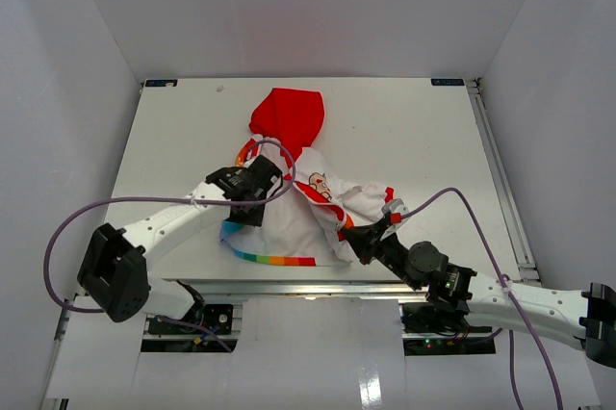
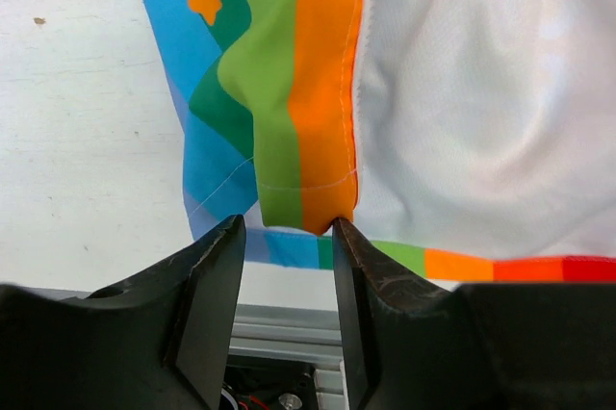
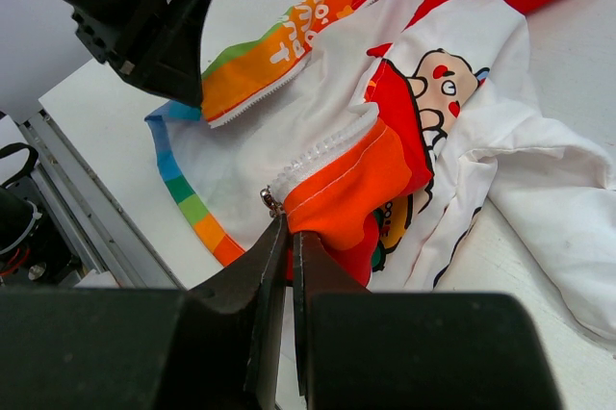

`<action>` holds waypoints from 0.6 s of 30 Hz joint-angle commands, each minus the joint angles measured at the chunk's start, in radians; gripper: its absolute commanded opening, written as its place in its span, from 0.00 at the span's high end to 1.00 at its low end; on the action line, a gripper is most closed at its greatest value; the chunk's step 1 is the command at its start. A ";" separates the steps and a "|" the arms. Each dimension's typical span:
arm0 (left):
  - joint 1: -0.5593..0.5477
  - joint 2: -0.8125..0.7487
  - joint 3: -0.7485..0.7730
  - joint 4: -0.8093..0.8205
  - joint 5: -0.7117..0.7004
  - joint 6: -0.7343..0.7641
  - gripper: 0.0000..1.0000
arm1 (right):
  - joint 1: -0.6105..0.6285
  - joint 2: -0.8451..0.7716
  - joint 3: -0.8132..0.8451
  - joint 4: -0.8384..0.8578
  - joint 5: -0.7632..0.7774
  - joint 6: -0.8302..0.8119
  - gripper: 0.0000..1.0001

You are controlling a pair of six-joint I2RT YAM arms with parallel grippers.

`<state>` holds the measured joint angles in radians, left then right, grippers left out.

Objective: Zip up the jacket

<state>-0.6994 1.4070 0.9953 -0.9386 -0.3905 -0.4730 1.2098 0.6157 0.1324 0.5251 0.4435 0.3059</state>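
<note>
**Top view:** The jacket [image 1: 298,208] lies crumpled mid-bench [image 1: 414,131], its red hood [image 1: 287,116] beyond both hands. The left hand [image 1: 248,213] sits over the garment's left front, and the right hand [image 1: 348,237] meets its lower right edge.

**Left wrist view:** The left hand [image 2: 287,229], fingers narrowly apart, has the folded end of a rainbow panel [image 2: 289,92] at its tips. White cloth spreads to the right of the hand.

**Right wrist view:** The right hand [image 3: 289,237], all but closed, grips the jacket's orange front edge. The zipper slider [image 3: 271,200] sits just left of its tips. Beyond and to the left, the left hand [image 3: 197,92] is open by the opposite panel.
</note>
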 commanded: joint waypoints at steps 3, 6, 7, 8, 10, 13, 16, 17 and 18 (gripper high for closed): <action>0.003 -0.128 0.076 -0.063 0.031 0.021 0.46 | -0.006 -0.010 -0.010 0.042 0.017 -0.001 0.92; 0.003 -0.123 0.084 -0.053 0.056 0.042 0.46 | -0.006 -0.011 -0.010 0.042 0.017 -0.001 0.92; 0.002 -0.116 0.084 -0.050 0.066 0.045 0.46 | -0.006 -0.010 -0.010 0.041 0.018 -0.001 0.92; 0.001 -0.110 0.083 -0.044 0.074 0.047 0.46 | -0.006 -0.010 -0.010 0.041 0.018 -0.001 0.92; -0.005 -0.099 0.085 -0.018 0.094 0.057 0.46 | -0.006 -0.010 -0.009 0.042 0.019 -0.002 0.92; -0.023 -0.081 0.084 0.056 0.153 0.087 0.46 | -0.007 -0.008 -0.008 0.042 0.020 -0.002 0.92; -0.041 -0.043 0.091 0.105 0.186 0.088 0.46 | -0.006 -0.008 -0.008 0.042 0.022 -0.004 0.92; -0.043 -0.026 0.094 0.113 0.189 0.089 0.46 | -0.007 -0.007 -0.008 0.041 0.022 -0.005 0.92; -0.046 -0.007 0.098 0.118 0.191 0.089 0.46 | -0.007 -0.007 -0.008 0.041 0.023 -0.005 0.92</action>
<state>-0.7281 1.3556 1.0576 -0.8977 -0.2567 -0.4046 1.2064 0.6155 0.1322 0.5251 0.4435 0.3061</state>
